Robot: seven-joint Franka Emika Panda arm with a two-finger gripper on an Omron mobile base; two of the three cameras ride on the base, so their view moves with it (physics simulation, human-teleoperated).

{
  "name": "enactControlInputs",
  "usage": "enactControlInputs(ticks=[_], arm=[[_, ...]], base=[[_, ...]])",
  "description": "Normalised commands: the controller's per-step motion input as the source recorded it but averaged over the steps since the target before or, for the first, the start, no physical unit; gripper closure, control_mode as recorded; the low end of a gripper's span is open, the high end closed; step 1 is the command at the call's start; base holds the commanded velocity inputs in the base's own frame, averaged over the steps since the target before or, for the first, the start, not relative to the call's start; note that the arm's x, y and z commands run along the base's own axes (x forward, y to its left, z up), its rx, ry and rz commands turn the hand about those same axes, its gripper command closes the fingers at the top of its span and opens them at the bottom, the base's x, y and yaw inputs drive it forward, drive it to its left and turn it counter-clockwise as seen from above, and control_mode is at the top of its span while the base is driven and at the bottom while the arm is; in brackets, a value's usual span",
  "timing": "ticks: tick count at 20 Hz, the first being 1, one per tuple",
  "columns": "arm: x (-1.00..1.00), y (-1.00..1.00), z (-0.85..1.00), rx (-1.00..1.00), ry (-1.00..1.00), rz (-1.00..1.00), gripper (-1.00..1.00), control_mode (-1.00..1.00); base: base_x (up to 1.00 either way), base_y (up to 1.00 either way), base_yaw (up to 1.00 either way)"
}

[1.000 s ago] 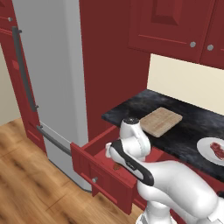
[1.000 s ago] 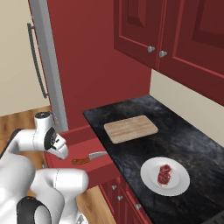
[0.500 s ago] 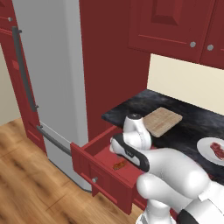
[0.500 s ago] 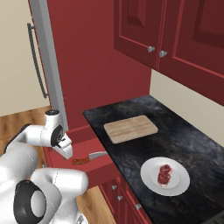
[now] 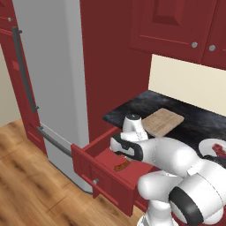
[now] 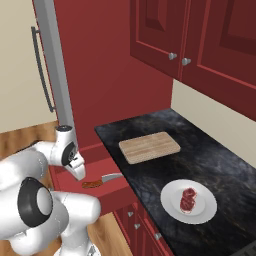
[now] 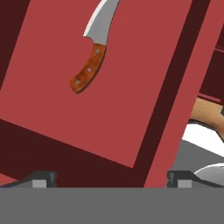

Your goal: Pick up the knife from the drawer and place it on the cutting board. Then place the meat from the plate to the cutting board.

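Hand view: the claw [image 7: 109,178] is hanging wide open and empty over the open drawer [image 7: 65,83], the knife [image 7: 92,49] lying ahead of its fingertips.

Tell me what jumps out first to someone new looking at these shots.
The open drawer below the dark counter, with the knife lying on its red floor and the open gripper above it. On the counter, the bare cutting board sits nearer the drawer than the plate, which holds the meat.
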Motion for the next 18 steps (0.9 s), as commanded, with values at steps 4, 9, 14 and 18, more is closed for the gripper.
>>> enactControlInputs(ticks=[4,9,14,18], arm=[[0.16,-0.05,-0.19,0.0,0.0,-0.02,-1.0,-1.0],[0.18,-0.11,-0.17,0.0,0.0,0.0,-1.0,-1.0],[0.05,-0.19,-0.2,0.0,0.0,0.0,-1.0,-1.0],[0.03,-0.18,-0.23,0.0,0.0,0.0,-1.0,-1.0]], base=[[0.0,0.0,0.0],[0.0,0.0,0.0],[0.0,0.0,0.0],[0.0,0.0,0.0]])
